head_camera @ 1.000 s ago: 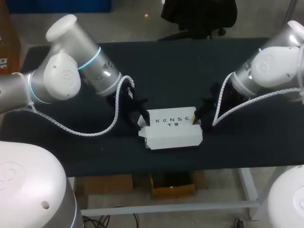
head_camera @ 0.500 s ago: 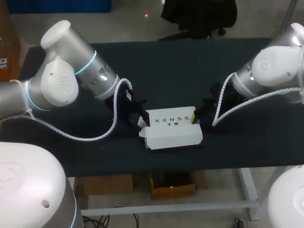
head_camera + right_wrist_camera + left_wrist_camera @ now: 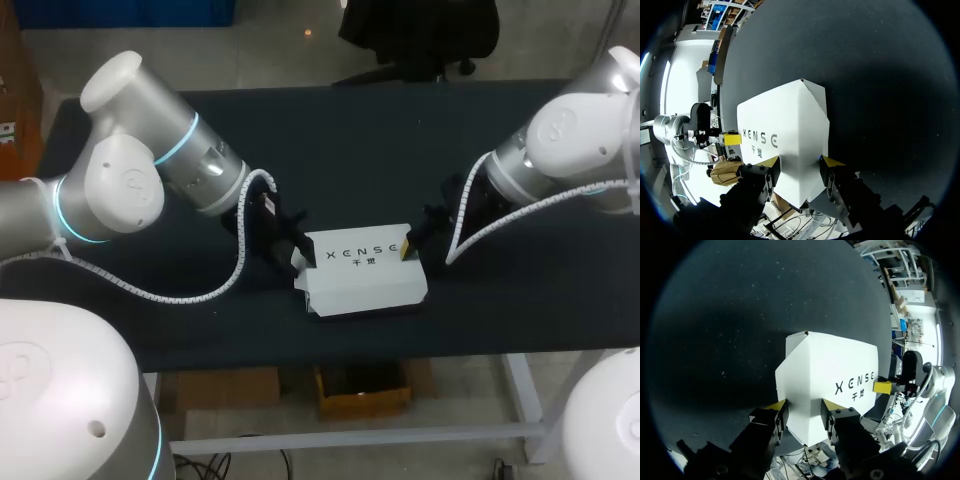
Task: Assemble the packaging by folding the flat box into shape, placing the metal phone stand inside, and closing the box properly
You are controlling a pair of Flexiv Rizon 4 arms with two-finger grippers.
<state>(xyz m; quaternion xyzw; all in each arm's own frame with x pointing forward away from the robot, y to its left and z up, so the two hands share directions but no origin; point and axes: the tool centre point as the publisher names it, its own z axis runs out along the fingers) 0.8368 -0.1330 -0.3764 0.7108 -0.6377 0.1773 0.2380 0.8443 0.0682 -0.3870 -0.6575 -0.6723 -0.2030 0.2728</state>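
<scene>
White box (image 3: 362, 268), folded into shape, lies on the dark desk (image 3: 350, 140), right between the two grippers. The left gripper (image 3: 804, 405) pinches one end of it, yellow tips pressed on either side. At the opposite end the right gripper (image 3: 799, 162) pinches too, fingers clamped on that end.

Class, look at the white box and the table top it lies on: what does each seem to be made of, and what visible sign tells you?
The white box: probably thin card, matt white with black print; sharp fold creases and flap edges show. The table top: dark, matt, without glare, speckled in the left wrist view; likely cloth or a mat, which I cannot tell.
</scene>
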